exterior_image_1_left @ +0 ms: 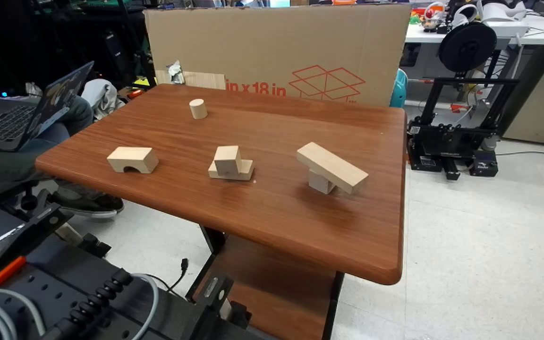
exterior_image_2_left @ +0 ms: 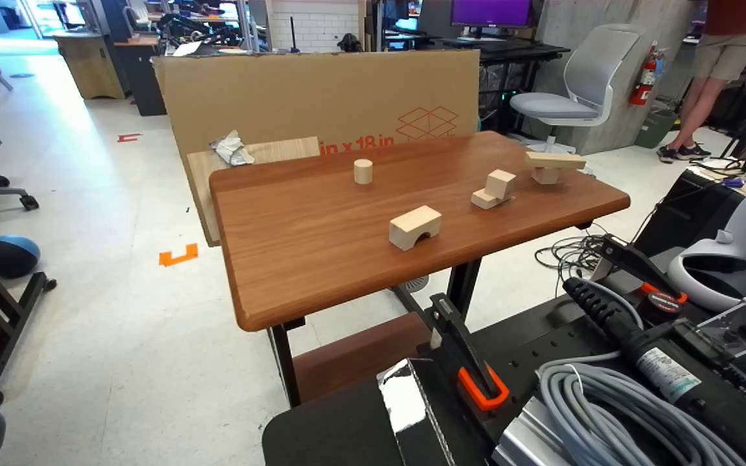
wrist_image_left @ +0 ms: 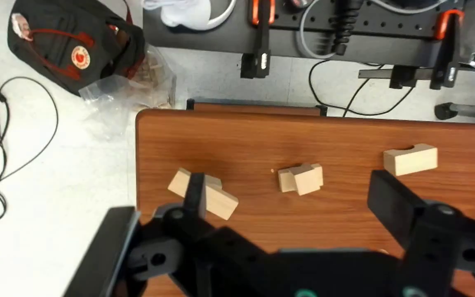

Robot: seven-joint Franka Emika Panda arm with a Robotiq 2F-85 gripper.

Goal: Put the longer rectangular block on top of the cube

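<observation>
The longer rectangular block [exterior_image_1_left: 332, 166] is a pale wooden plank lying across the top of a cube [exterior_image_1_left: 320, 182]. In an exterior view the plank [exterior_image_2_left: 555, 160] lies nearly level on its cube [exterior_image_2_left: 545, 175], overhanging it. In the wrist view the left finger partly covers the plank [wrist_image_left: 220, 201], and the cube [wrist_image_left: 213, 181] shows beside it. A second cube [exterior_image_1_left: 227, 160] sits on a shorter flat block [exterior_image_1_left: 246, 171]; this stack's cube also shows in the wrist view [wrist_image_left: 306, 182]. My gripper [wrist_image_left: 291, 194] is wide open and empty, high above the table. It is in neither exterior view.
An arched block [exterior_image_1_left: 132, 159] stands near one long table edge. A wooden cylinder [exterior_image_1_left: 198, 109] stands near the opposite edge. A large cardboard sheet [exterior_image_1_left: 272, 47] stands behind the table [exterior_image_1_left: 272, 208]. Black clamps [wrist_image_left: 262, 49] and cables lie on the robot's bench.
</observation>
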